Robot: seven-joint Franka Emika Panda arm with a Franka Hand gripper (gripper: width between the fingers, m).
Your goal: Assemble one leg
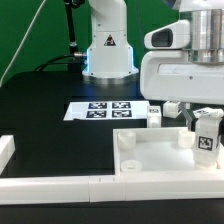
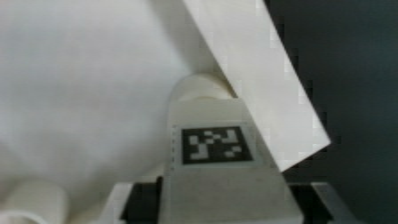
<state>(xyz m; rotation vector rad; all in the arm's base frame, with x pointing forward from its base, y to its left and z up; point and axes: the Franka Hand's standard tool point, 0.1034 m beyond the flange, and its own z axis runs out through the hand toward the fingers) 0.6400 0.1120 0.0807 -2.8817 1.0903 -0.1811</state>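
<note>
My gripper [image 1: 207, 128] is shut on a white leg [image 1: 207, 140] with a black-and-white tag and holds it upright over the white tabletop [image 1: 150, 152] at the exterior view's right. In the wrist view the leg [image 2: 217, 140] fills the space between my dark fingers [image 2: 146, 198], its tip close to the tabletop's raised rim [image 2: 258, 70]. Whether the leg touches the tabletop I cannot tell. Another white leg [image 1: 156, 113] lies beyond the tabletop's far edge.
The marker board [image 1: 103, 109] lies flat on the black table behind the tabletop. The arm's white base [image 1: 108, 45] stands at the back. A white rail [image 1: 50, 185] runs along the front, with a raised end [image 1: 6, 150] at the exterior view's left.
</note>
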